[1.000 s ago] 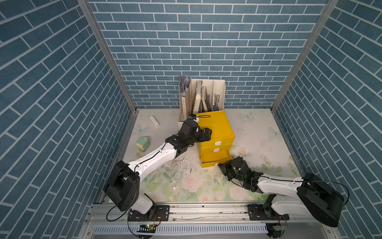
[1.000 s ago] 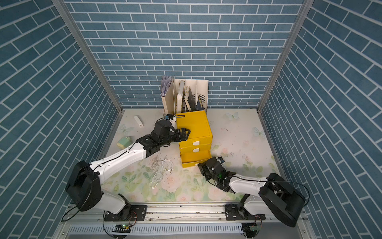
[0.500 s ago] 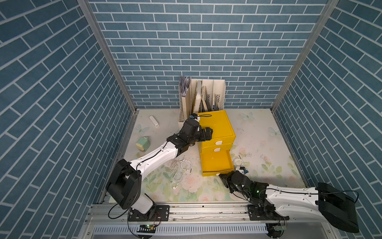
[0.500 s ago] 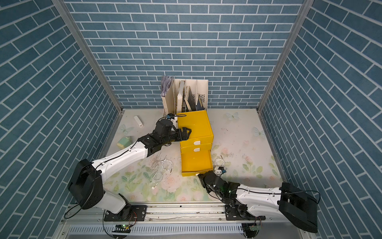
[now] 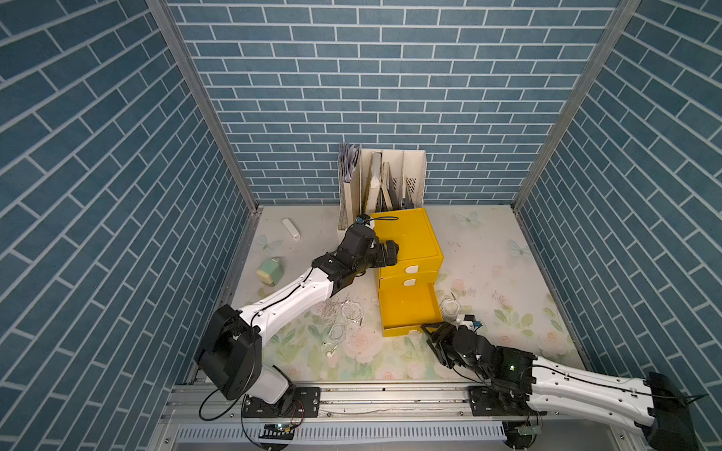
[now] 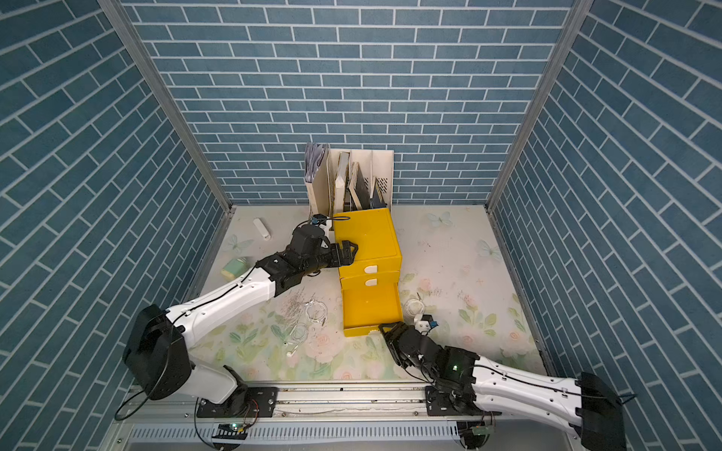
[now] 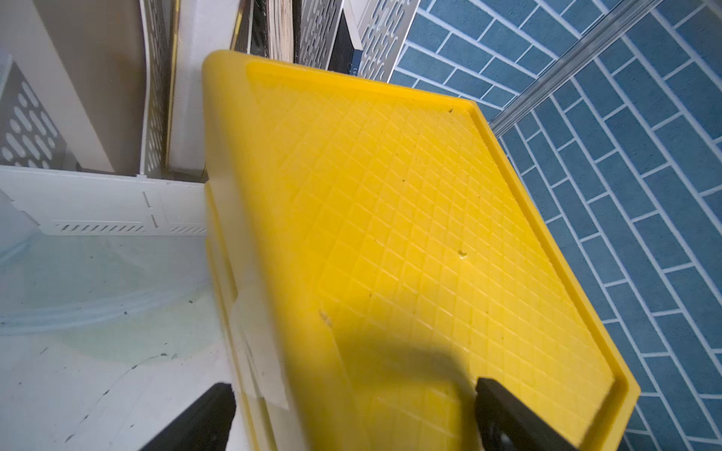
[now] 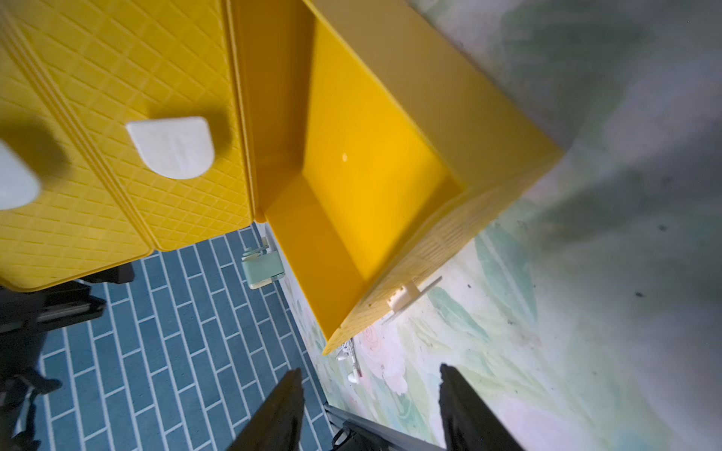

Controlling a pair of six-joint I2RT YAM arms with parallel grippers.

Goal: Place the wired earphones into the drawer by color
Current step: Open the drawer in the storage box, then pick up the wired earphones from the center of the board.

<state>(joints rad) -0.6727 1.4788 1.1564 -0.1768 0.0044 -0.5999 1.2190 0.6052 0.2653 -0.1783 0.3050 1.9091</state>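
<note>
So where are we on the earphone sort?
Done: bottom drawer is pulled out, empty. In hand: nothing. The right pincer is open just off the drawer front, and the left pincer is open against the yellow cabinet. Left: visible earphones lie on the mat, white coils one side of the drawer, lone coil the other.

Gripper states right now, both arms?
Left gripper: open, jaws astride the yellow plastic drawer cabinet's top edge.
Right gripper: open, empty, by the open bottom drawer.

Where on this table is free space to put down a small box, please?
Bare mat lies between the yellow cabinet and the right wall, toward the back. Crowded: white earphones left of the open drawer, one coil at its right.
</note>
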